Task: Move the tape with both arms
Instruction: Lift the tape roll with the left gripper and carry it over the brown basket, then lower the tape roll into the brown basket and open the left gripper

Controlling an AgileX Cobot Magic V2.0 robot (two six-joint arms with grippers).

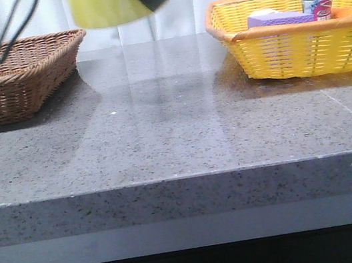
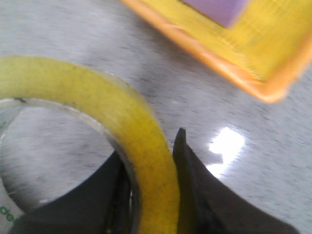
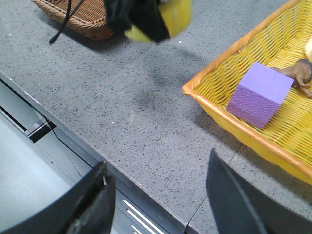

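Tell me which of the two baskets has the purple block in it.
The yellow basket on the right side of the table holds the purple block. The brown wicker basket on the left shows nothing inside from the front view.

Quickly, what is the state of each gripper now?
Left gripper: closed on the tape, held above the table.
Right gripper: open, holding nothing.

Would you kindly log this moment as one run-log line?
left pincer: shut on tape, raised above table | right pincer: open, empty | brown basket: no tape yet
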